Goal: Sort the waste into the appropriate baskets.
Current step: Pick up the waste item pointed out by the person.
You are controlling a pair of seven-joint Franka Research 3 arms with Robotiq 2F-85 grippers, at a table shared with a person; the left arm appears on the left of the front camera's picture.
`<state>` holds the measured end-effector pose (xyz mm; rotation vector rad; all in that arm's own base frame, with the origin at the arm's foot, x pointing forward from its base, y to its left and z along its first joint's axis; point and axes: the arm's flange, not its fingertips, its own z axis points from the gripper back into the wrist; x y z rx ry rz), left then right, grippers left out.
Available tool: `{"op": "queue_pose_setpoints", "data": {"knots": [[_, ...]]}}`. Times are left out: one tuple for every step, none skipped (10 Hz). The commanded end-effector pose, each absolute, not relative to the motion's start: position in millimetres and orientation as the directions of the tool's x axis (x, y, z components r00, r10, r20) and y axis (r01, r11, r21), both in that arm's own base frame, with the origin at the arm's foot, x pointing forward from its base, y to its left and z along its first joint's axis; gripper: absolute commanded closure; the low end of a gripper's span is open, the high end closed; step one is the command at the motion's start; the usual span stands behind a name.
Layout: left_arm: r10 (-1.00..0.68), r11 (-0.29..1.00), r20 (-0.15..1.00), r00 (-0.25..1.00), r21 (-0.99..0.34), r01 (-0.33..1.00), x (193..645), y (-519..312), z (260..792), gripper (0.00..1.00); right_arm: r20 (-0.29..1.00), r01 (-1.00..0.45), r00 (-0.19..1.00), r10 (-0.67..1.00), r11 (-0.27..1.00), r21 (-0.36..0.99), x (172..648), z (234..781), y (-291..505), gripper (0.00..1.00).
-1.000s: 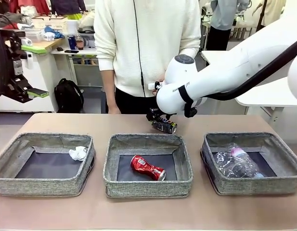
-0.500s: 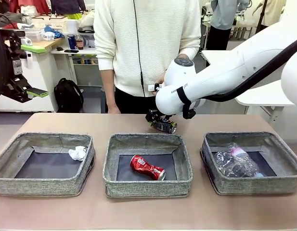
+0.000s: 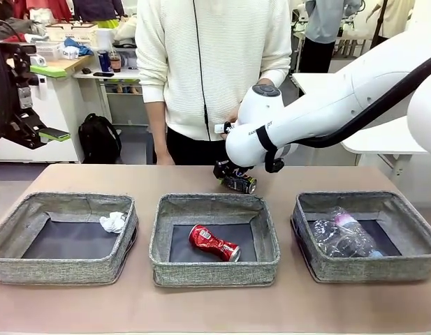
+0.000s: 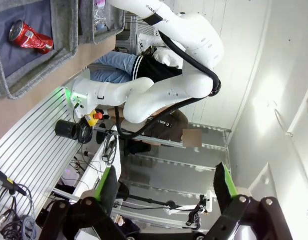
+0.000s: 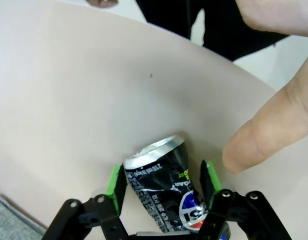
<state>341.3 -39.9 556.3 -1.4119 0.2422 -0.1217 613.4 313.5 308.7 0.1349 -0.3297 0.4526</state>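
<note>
A dark blue-black can point(image 5: 161, 192) lies on its side on the table just behind the middle basket point(image 3: 214, 264). My right gripper point(image 5: 162, 185) straddles it, open, with the green pads point(image 5: 116, 186) close on either side. The same can point(image 3: 241, 185) shows under my right gripper point(image 3: 229, 174). A red can point(image 3: 214, 243) lies in the middle basket. The left basket point(image 3: 61, 269) holds a white tissue wad point(image 3: 113, 222). In the right basket point(image 3: 369, 269) are a clear plastic bottle point(image 3: 344, 230) and a clear bag. My left gripper point(image 4: 165, 185) hangs open and empty, off the table's left side point(image 3: 44, 132).
A person in a white sweater point(image 3: 215, 63) stands at the far edge, with a finger point(image 5: 263, 140) near the dark can. My right arm point(image 3: 320, 112) spans the table's right rear. Bare table point(image 3: 215, 307) runs in front of the baskets.
My right gripper has sunk slightly around the dark can and its jaws have narrowed. The left arm has not moved.
</note>
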Motion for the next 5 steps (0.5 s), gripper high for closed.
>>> {"op": "queue_pose_setpoints", "data": {"knots": [[-0.232, 0.138, -0.091, 0.969, -0.989, -0.059, 339.7, -40.6, 560.3, 0.00, 0.331, -0.463, 0.844, 0.422, 0.885, 0.052, 615.3, 308.7, 311.1, 1.00], [-0.232, 0.138, -0.091, 0.969, -0.989, -0.059, 339.7, -40.6, 560.3, 0.00, 0.331, -0.467, 0.842, 0.426, 0.883, 0.053, 614.8, 308.3, 310.7, 1.00], [-0.232, 0.138, -0.091, 0.969, -0.989, -0.059, 339.7, -40.6, 560.3, 0.00, 0.331, -0.469, 0.841, 0.428, 0.882, 0.051, 614.4, 307.8, 310.2, 0.83], [-0.232, 0.138, -0.091, 0.969, -0.989, -0.059, 339.7, -40.6, 560.3, 0.00, 0.328, -0.472, 0.840, 0.433, 0.881, 0.046, 614.1, 307.3, 310.2, 0.92], [-0.232, 0.138, -0.091, 0.969, -0.989, -0.059, 339.7, -40.6, 560.3, 0.00, 0.326, -0.474, 0.839, 0.436, 0.879, 0.044, 613.6, 307.0, 310.2, 1.00]]}}
